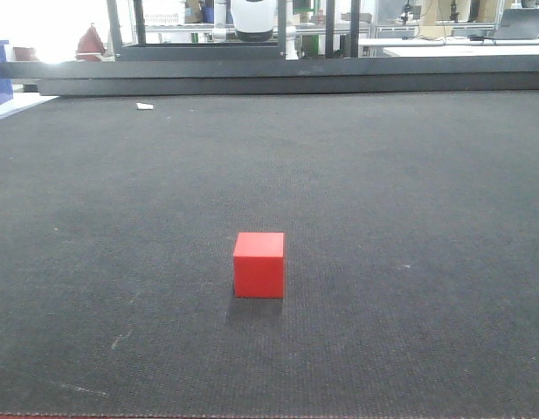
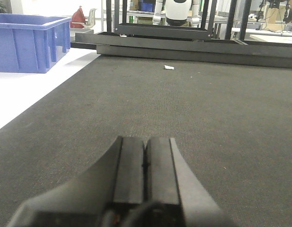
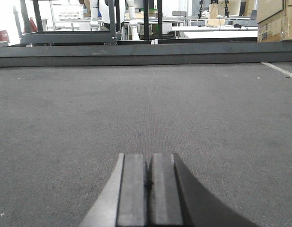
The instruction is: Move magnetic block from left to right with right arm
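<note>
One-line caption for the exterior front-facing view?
Small matte bright-red cube resting flat toward the near edge of the dark textured mat.

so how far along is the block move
Nothing looks done: the magnetic block sits free on the dark mat, near the middle of the front view. Nothing is in hand: the right tool is shut and empty, the left tool too. Left: reach, grasp, carry rightward, release.

Tabletop (image 1: 409, 175): dark, coarse-woven mat covering. Lying on it: one red magnetic block (image 1: 259, 264), front centre; one small white scrap (image 1: 145, 106), far left.
</note>
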Controlling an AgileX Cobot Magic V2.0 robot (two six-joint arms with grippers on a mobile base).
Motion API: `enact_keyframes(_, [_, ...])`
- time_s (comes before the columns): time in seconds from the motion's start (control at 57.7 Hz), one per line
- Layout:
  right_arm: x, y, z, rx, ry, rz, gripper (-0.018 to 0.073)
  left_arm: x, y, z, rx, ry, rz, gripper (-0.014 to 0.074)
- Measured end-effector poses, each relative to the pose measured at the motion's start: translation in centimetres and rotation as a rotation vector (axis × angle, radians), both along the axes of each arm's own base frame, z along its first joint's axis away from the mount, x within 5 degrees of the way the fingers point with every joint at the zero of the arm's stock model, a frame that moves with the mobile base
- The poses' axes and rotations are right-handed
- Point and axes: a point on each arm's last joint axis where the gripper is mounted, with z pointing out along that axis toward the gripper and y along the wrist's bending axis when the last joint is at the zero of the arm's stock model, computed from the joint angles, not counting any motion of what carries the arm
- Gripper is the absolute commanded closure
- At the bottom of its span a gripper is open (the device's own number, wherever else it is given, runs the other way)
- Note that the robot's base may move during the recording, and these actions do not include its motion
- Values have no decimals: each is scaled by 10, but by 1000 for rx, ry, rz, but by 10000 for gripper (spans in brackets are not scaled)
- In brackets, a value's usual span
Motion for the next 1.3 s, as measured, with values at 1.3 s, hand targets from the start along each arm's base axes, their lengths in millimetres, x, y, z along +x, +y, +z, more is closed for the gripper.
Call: enact_keyframes(1.3, [55, 17, 56, 108, 824, 114, 239, 0, 0, 0, 0, 0, 0, 722])
